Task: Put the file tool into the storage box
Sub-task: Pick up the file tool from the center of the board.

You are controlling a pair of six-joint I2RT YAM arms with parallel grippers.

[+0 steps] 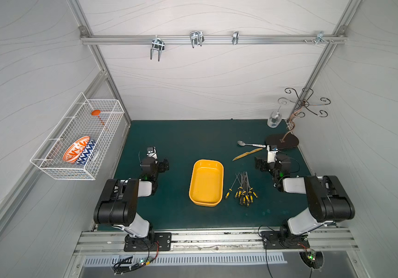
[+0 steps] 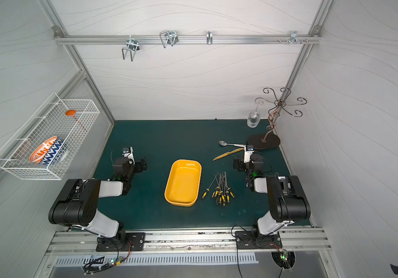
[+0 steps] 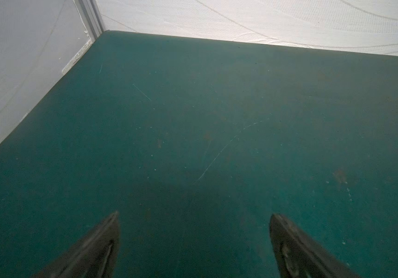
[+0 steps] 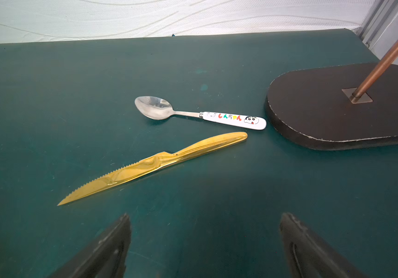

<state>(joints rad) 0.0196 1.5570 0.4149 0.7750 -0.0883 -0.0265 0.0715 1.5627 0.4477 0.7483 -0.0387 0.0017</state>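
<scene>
While left end effector [image 3: 194,214] and right end effector [image 4: 204,214] gape empty, files [image 1: 242,186] lie front-to-back, tips apparently rearward.

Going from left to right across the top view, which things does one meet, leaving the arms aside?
The wire basket → storage box → files → stand base.

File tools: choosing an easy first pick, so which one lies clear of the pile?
The file tool nearest the storage box; the other file tools overlap in a heap.
</scene>
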